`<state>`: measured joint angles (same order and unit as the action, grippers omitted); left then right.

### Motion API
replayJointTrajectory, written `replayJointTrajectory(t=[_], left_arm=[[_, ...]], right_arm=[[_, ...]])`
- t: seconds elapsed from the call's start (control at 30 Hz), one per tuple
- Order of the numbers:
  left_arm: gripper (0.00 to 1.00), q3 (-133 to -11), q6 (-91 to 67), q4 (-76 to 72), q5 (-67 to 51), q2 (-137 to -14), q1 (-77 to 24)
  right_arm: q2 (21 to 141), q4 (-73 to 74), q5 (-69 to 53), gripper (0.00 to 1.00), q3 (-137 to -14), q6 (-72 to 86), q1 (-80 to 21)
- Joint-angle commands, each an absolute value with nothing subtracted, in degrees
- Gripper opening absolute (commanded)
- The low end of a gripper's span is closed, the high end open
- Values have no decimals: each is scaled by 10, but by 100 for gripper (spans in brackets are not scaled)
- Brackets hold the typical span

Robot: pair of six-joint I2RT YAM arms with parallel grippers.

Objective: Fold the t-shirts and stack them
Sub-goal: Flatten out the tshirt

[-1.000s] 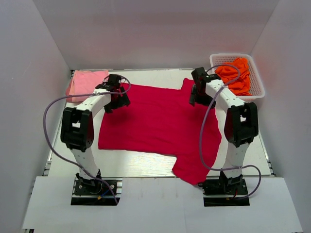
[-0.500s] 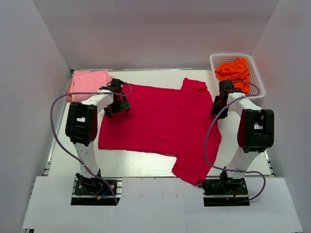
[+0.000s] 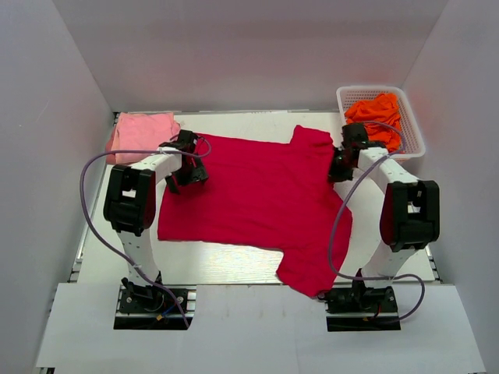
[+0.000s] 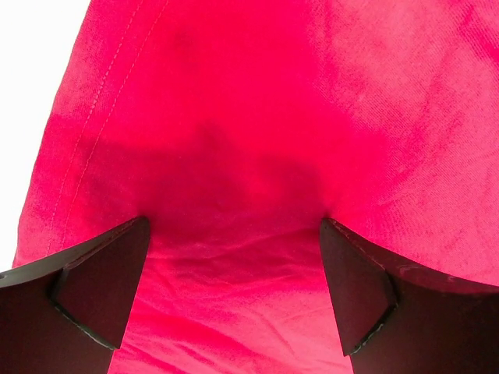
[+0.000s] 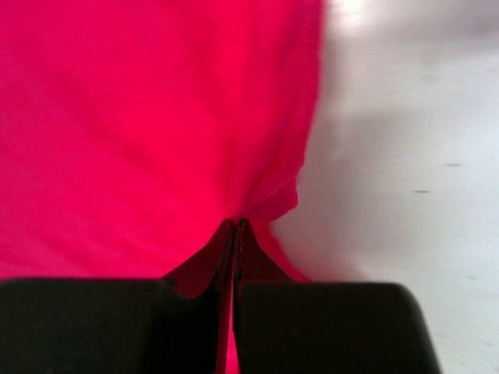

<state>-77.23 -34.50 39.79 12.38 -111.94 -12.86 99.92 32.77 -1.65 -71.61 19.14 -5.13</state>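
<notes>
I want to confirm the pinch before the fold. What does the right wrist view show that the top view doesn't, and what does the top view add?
Only the right wrist view: the right gripper is shut on the red shirt at its hem, the cloth puckering into the closed fingers.
Only the top view: the pink shirt at the far left, the orange shirts in the basket at the far right, and the left gripper over the red shirt's far left part.
Both: the red shirt on the white table, with the right gripper at its right edge.
</notes>
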Motion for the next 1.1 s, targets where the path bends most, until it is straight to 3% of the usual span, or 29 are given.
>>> replayJointTrajectory(t=[0.0,0.2,0.23,0.3,0.37,0.6,0.7,0.8,1.07], left_arm=[[100,-759,-350,393,137,-1085,-127],[100,-747,-350,393,137,-1080,-127],[100,-747,-350,393,137,-1080,-127],[100,-742,-350,393,137,-1080,-127],[100,-742,-350,393,137,-1085,-127],[100,-742,-355,388,132,-1099,-127],[100,-737,-355,388,132,-1104,-127],[100,-737,-355,388,132,-1104,-127],[100,-731,-355,388,142,-1109,-127]], right_arm=[[982,319,-41,0,-739,206,-109],[1035,325,46,0,-761,294,-186],[1046,328,54,5,-770,303,-193],[1055,319,57,5,-773,330,-222],[1072,305,47,20,-793,333,-255],[1066,351,14,54,-838,299,-275],[1028,352,39,76,-810,294,-266],[999,374,98,83,-788,285,-254],[978,389,124,77,-729,214,-198]])
